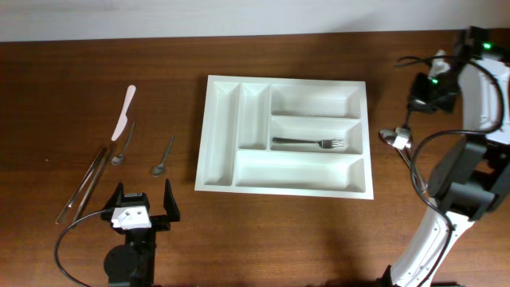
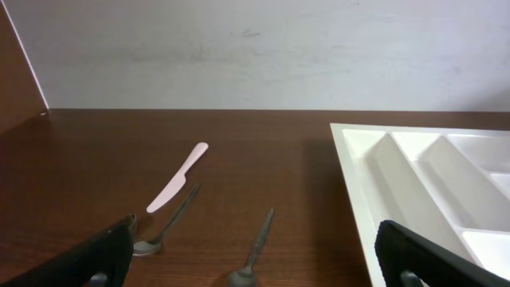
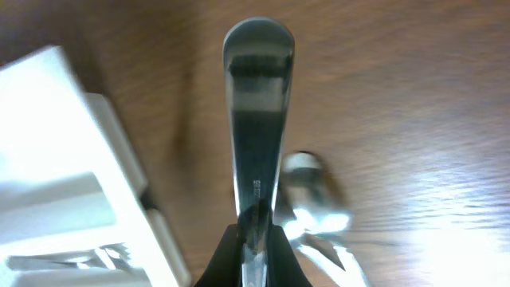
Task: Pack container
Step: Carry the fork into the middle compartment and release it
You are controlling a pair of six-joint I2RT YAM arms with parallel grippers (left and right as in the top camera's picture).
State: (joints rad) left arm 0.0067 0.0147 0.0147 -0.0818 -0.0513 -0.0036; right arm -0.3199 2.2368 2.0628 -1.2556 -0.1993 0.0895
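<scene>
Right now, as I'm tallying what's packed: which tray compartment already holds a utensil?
The middle wide compartment: a fork lies in it, tines toward the right. The two wide ones beside it and both narrow ones show nothing inside.

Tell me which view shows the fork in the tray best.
Overhead: the fork lies whole in the middle wide compartment of the tray. Right wrist catches only its blurred tines at the lower left; left wrist shows the tray's corner, no fork.
</scene>
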